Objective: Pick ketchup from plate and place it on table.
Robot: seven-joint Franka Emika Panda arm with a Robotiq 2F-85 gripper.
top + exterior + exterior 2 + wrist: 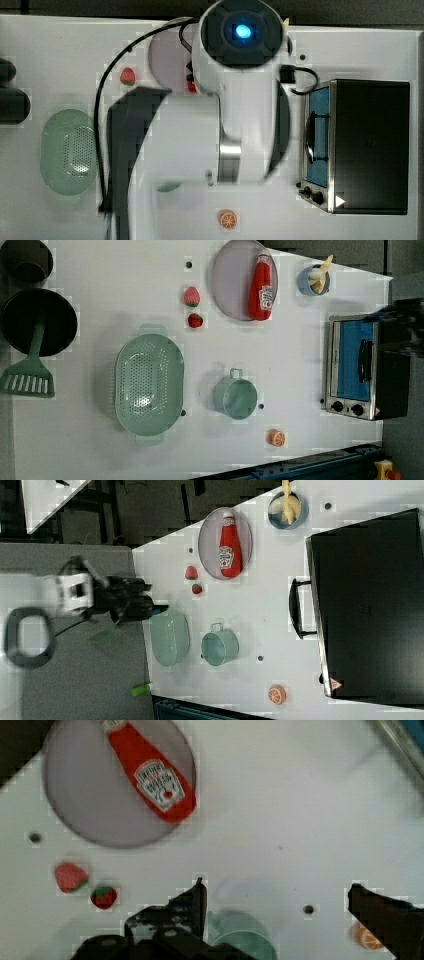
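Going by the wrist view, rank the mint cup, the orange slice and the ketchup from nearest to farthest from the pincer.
1. Mint cup: just beyond the open pincer, between its fingers.
2. Orange slice: on the table, partly behind one finger.
3. Ketchup: lying on the plate, clearly farthest.

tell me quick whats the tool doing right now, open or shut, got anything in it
Tool: open, fingers spread wide, holding nothing. The ketchup lies on the plate, apart from it.
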